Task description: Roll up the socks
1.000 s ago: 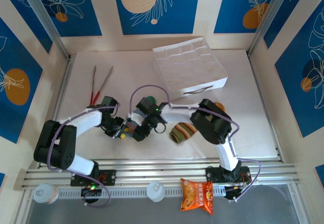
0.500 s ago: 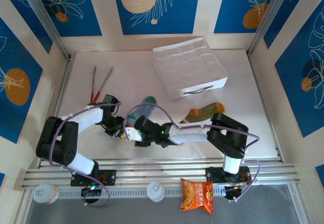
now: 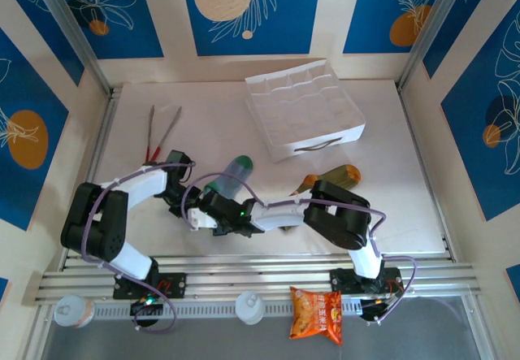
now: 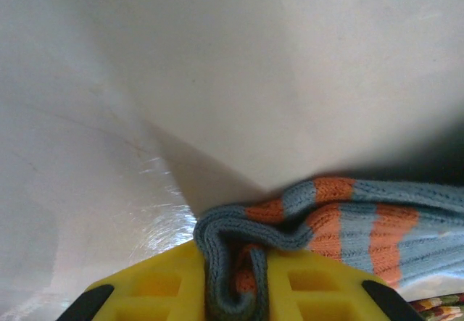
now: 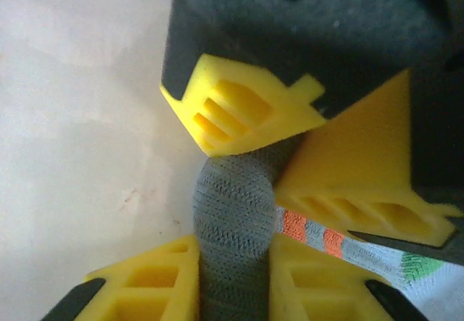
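From above, the grey sock had its cuff end hidden under both wrists, and the right arm covered part of the olive striped sock. In the left wrist view, the bottom edge cut off the left fingers and the sock's fold.

Bright even light, sharp wrist close-ups

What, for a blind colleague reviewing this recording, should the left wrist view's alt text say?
The left tool pinches a folded edge of the grey, orange-striped sock between its yellow fingers, with the white table behind.
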`<state>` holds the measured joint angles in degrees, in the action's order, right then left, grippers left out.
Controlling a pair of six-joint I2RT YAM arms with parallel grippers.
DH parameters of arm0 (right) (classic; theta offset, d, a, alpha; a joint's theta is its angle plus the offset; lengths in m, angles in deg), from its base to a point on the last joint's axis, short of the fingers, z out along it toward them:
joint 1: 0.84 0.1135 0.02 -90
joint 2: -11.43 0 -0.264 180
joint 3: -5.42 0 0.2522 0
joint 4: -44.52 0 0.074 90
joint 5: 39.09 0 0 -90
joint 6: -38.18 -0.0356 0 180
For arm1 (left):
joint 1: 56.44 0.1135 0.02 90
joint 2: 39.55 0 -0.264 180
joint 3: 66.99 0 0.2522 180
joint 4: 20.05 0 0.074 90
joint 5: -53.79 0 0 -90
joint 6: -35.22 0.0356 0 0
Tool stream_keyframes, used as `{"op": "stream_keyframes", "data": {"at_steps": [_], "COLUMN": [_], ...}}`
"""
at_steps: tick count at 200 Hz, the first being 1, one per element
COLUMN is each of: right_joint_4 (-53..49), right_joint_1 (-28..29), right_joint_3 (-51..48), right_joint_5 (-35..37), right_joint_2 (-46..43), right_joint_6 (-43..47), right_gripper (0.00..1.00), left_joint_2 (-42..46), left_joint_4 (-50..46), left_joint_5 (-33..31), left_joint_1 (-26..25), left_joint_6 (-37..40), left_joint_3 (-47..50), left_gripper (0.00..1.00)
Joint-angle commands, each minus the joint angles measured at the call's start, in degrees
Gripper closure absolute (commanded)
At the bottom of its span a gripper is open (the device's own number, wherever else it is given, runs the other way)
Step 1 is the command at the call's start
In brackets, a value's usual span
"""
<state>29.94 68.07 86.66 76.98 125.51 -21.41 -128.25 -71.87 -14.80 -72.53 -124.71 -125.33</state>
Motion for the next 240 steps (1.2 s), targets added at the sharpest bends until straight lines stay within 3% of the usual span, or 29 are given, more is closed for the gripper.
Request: {"op": "stream_keyframes", "data": {"at_steps": [1,47,91,124,146,179,240], "right_joint_4": [-6.77,-12.99,-13.86,-15.21,-17.03,-19.55,-23.88], "right_joint_1": [-1.79,-3.57,-6.62,-9.25,-11.98,-16.11,-20.60], "right_joint_3": [0.07,-1.53,-3.50,-2.50,-0.62,2.33,7.51], "right_joint_5": [-2.10,-12.22,-23.02,-31.21,-38.07,-47.25,-58.62], "right_joint_2": [1.60,1.60,2.41,4.30,6.49,10.15,16.33], "right_joint_6": [-5.47,-13.87,-21.61,-25.02,-28.36,-33.19,-38.00], "right_gripper": [0.87,0.99,1.00,1.00,1.00,1.00,1.00], "left_joint_2": [-1.67,3.83,9.36,11.87,15.03,18.97,17.94], "left_joint_4": [-4.36,-4.21,-2.74,-4.50,-3.95,2.20,13.35], "left_joint_5": [-2.79,-1.13,-0.84,-1.21,-0.92,2.62,3.41], "left_joint_1": [0.16,2.22,4.15,4.50,4.37,3.48,0.35], "left_joint_6": [1.20,-1.21,-4.89,-4.79,-4.44,-4.61,-9.41], "left_joint_3": [0.75,-0.24,-0.28,0.07,1.99,6.70,11.19], "left_gripper": [0.76,0.54,0.32,0.32,0.39,0.43,0.40]}}
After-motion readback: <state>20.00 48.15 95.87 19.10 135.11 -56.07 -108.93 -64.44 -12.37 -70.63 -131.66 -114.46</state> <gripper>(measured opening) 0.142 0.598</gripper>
